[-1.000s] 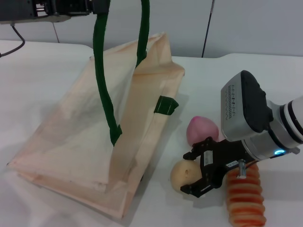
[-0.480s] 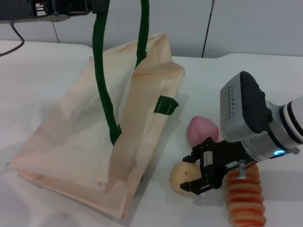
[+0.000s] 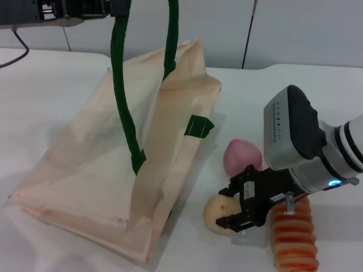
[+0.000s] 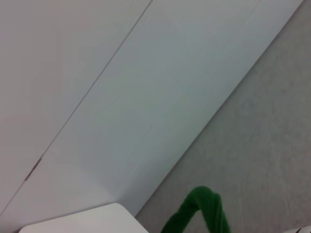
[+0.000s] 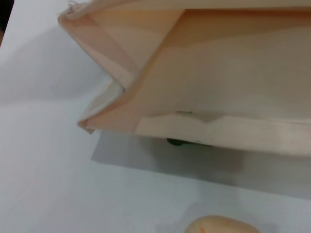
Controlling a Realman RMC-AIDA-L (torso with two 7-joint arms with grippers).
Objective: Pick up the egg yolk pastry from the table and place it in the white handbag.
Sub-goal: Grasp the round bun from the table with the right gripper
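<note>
Right gripper (image 3: 233, 211) clamped on the egg yolk pastry (image 3: 217, 211) at near right, left gripper (image 3: 85, 8) hoisting a green handle (image 3: 122, 85) to open the white handbag (image 3: 85, 164), its grip hidden.

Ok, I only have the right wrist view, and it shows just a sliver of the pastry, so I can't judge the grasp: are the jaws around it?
Observer: Yes. In the head view the right gripper has its jaws closed on either side of the egg yolk pastry, which sits on the table.
Operator: Anything crowding it?
Observer: A pink peach lies just beyond it, apart from it. A striped roll lies partly hidden by the gripper body.
Operator: Is the bag held up?
Observer: One green handle of the white handbag rises to the left gripper, high above the table, lifting that side.
</note>
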